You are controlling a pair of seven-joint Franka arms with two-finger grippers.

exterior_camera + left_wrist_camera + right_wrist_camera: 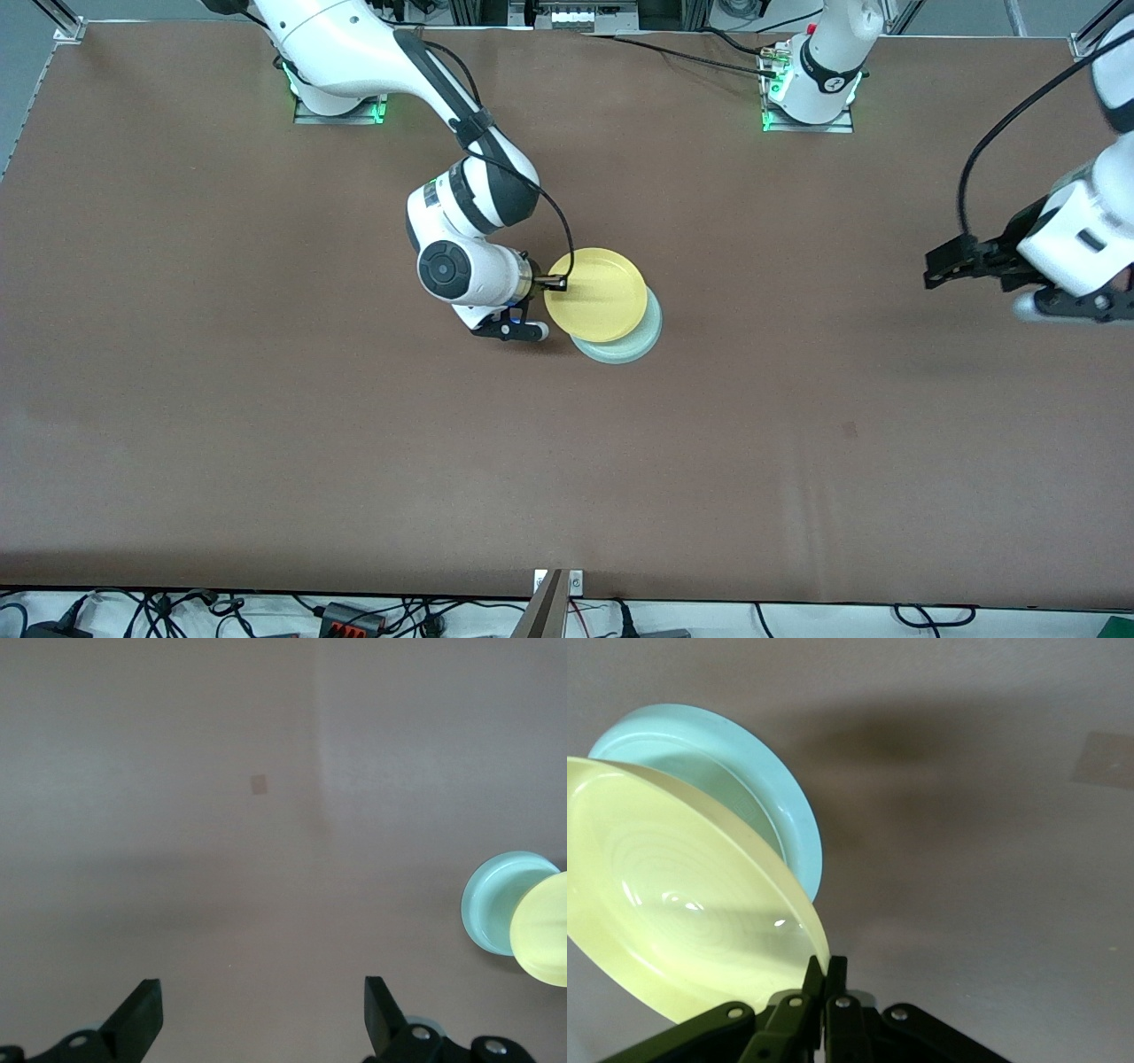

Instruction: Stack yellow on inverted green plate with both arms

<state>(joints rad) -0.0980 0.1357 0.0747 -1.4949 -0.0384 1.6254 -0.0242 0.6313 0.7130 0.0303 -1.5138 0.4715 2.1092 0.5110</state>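
**Yellow plate held over green plate, placement pending**

The right hand (556, 283) is clamped on the rim of the yellow plate (595, 293), which hangs tilted and off-centre over the green plate (633, 341) on the tabletop (797, 425). Recommended: level it, centre it, lower gently, then release. The left hand (941, 268) waits, fingers apart, over the left arm's end of the tabletop.

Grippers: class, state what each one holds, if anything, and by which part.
Right gripper pinches the yellow plate by its rim; left gripper is open, holding nothing.
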